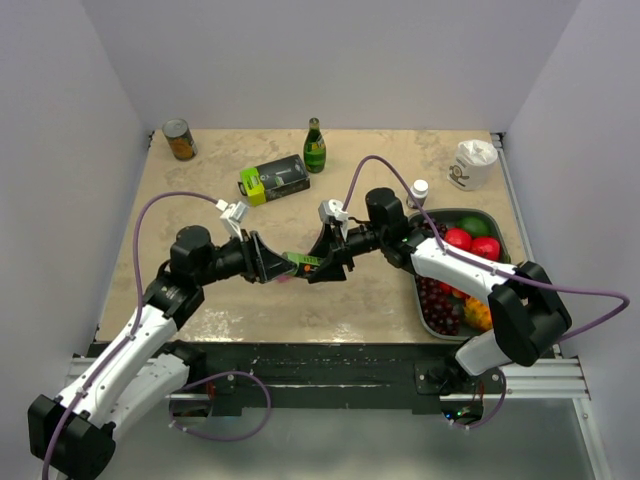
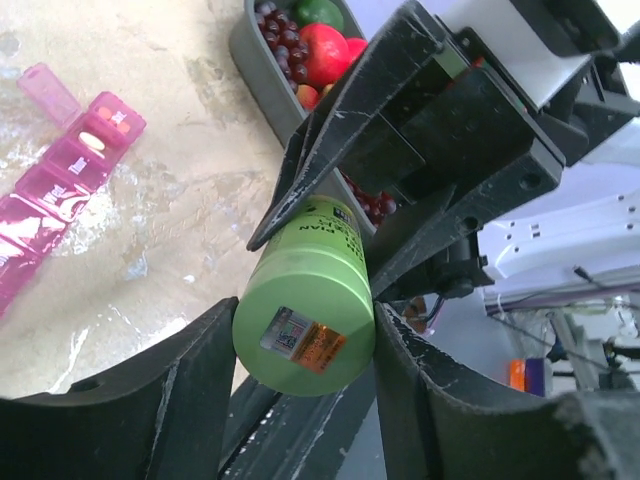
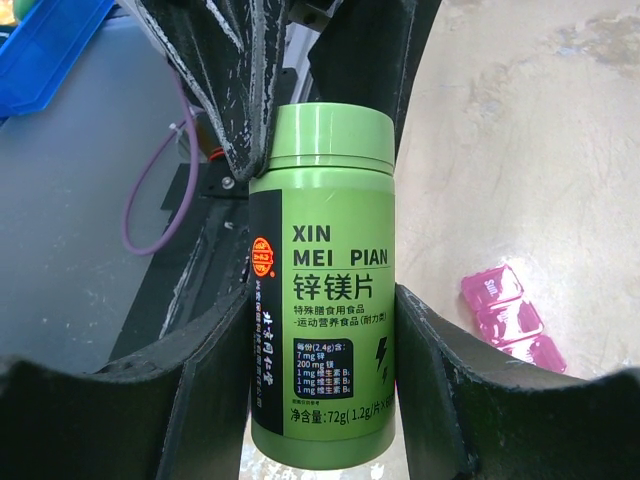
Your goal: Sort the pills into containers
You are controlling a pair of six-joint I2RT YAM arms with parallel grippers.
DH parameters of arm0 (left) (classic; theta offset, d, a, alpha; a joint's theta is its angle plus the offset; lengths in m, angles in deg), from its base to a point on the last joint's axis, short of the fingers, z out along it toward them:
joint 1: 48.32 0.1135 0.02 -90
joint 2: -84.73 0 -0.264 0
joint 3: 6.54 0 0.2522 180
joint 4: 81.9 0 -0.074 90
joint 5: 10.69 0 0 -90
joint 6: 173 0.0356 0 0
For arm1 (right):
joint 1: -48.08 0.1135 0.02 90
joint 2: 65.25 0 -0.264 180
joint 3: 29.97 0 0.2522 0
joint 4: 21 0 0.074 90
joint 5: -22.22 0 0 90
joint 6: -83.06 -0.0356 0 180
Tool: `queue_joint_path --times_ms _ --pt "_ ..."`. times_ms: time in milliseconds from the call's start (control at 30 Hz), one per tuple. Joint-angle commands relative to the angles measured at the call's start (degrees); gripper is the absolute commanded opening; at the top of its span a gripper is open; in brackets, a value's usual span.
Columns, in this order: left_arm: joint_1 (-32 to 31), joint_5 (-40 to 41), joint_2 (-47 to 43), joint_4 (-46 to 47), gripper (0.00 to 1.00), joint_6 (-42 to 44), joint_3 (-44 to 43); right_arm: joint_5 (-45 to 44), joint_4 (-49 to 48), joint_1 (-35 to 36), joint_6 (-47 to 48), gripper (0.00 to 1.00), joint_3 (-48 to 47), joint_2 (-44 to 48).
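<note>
**Desk:** What does the room look like from your end?

**Operator:** I see a beige table point(image 1: 200, 290), mottled with pale blotches and boxed in by plain white walls point(image 1: 330, 60) on three sides. Toward the back stand a can point(image 1: 180, 139), a green glass bottle point(image 1: 315, 146) and a black-and-lime box point(image 1: 273, 180). A grey fruit tray point(image 1: 455, 212) sits at the right edge, with a small white bottle point(image 1: 420, 188) just beside its far corner.

**Desk:** And the arms?

**Operator:** Both meet over the middle of the table. My left gripper point(image 2: 305, 303) is clamped on the cap end of a green pill bottle point(image 2: 310, 265). My right gripper point(image 3: 322, 292) is clenched round its labelled body. The bottle lies sideways between them, off the surface.

**Desk:** The containers?

**Operator:** The containers point(image 2: 60, 170), one pink strip, lie flat on the table below the grippers, apart from the tray. One end lid stands flipped open, and I can make out a pale pill point(image 2: 92, 142) in a cell near it.
</note>
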Motion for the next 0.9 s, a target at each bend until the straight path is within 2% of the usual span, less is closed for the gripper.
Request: queue_joint_path --times_ms 0,100,200,233,300,333,367,433,467,533,600,633,767,867 --pt "-0.27 -9.74 -0.63 4.53 0.01 9.64 1.37 0.41 -1.48 -0.08 0.29 0.00 -2.59 0.13" --pt "-0.27 -16.60 -0.02 5.50 0.00 23.86 1.02 0.50 -1.48 0.01 0.29 0.00 -2.59 0.31" --pt "-0.27 -23.81 0.33 -2.12 0.00 46.68 0.76 0.59 -1.57 0.18 0.38 0.00 -2.59 0.39" --pt "-0.27 -24.10 0.33 -3.45 0.00 58.07 0.76 0.59 -1.57 0.18 0.46 0.00 -2.51 0.48" --pt "-0.27 -21.40 0.42 -2.95 0.02 64.14 0.67 0.68 -1.57 0.36 0.38 0.00 -2.59 0.48" --pt "-0.27 -20.16 0.60 -1.11 0.06 64.68 0.84 0.59 -1.57 0.36 0.38 0.00 -2.59 0.57" --pt "-0.27 -19.19 1.55 0.65 0.18 65.64 0.67 0.59 -1.57 0.45 0.46 0.00 -2.51 0.66" --pt "-0.27 -16.82 2.70 1.36 0.29 66.01 -1.17 0.59 -1.57 0.36 0.38 0.00 -2.59 0.83" --pt "-0.27 -15.76 3.23 2.15 0.43 65.05 -1.79 0.68 -1.57 0.45 0.46 0.00 -2.51 0.75" --pt "-0.27 -12.42 1.84 3.82 0.55 61.64 -2.06 0.68 -1.48 0.45 0.46 0.00 -2.51 0.83" --pt "-0.27 -11.45 -0.53 8.03 0.92 58.46 -1.01 0.59 -1.48 0.36 0.64 0.00 -2.59 0.83" --pt "-0.19 -11.36 -3.16 9.44 0.99 54.97 -0.39 0.68 -1.40 0.36 0.73 0.00 -2.59 0.92" --pt "-0.18 -10.57 -10.20 14.45 0.99 44.05 1.72 0.76 -1.22 0.45 0.90 0.00 -2.59 0.66" --pt "-0.18 -2.25 -14.25 12.03 0.99 29.92 1.90 0.68 -1.13 0.36 0.90 0.00 -2.68 0.48"
